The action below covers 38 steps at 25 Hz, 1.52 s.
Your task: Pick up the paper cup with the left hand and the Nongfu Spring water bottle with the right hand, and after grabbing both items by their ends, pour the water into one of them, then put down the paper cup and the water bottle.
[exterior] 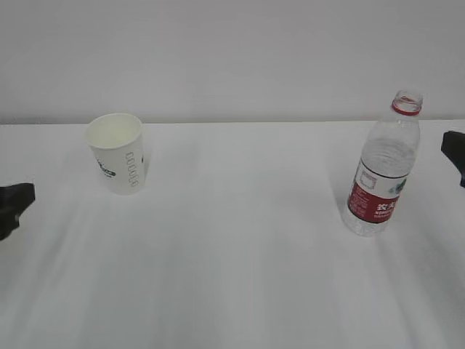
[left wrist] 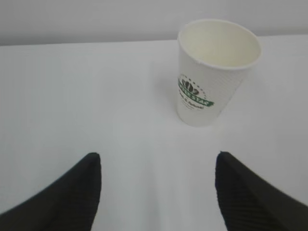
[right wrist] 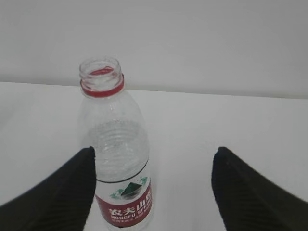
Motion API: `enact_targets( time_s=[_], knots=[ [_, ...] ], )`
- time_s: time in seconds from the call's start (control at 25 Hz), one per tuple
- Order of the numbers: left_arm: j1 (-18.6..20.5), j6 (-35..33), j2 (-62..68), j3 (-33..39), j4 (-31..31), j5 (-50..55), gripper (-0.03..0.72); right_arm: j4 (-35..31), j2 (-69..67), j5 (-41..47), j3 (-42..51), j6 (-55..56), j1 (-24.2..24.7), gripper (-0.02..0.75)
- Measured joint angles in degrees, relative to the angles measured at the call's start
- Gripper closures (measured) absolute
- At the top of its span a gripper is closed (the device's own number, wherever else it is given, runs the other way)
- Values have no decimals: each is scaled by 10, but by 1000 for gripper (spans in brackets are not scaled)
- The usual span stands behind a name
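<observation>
1. The paper cup stands upright on the white desk, on the left side and toward the back. Its open top faces up, so it looks ready to catch the water.
2. The Nongfu Spring water bottle stands upright on the right side of the desk, well apart from the cup. It has no cap, so it has to stay upright for now or it could spill.
3. The left hand waits at the left edge of the desk, on the cup's side. Its end effector is wide open and holds nothing. In the left wrist view the cup sits ahead of it and a bit to the right, not between the fingers.
4. The right hand waits at the right edge, near the bottle. Its end effector is also wide open and empty. In the right wrist view the bottle stands close to the left finger, off to one side of the gap.
5. Each thing sits on the side of the hand meant to pick it up, so neither arm has to cross over.
6. The pick-up step looks not yet done. Each hand probably needs to line up first, so its thing sits in the middle of the gap.
</observation>
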<state>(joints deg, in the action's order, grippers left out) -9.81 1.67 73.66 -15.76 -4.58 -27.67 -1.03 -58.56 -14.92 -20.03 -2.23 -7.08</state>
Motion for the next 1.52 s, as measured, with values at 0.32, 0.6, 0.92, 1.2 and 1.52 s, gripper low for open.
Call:
enact_targets(
  time_s=[0.32, 0.6, 0.92, 1.2, 1.52],
  knots=[
    [-44, 1, 7, 59, -11, -90, 162, 32, 0, -116, 100, 56, 0, 170],
    [-45, 11, 8, 80, -12, -104, 175, 48, -8, -162, 146, 69, 0, 170],
    [-45, 24, 39, 127, -12, -177, 182, 60, -107, -271, 182, 71, 0, 170],
    [-45, 25, 93, 131, 26, -257, 183, 87, -125, -310, 182, 71, 0, 170],
    [-45, 26, 185, 131, 39, -367, 183, 90, -144, -344, 182, 55, 0, 170]
  ],
)
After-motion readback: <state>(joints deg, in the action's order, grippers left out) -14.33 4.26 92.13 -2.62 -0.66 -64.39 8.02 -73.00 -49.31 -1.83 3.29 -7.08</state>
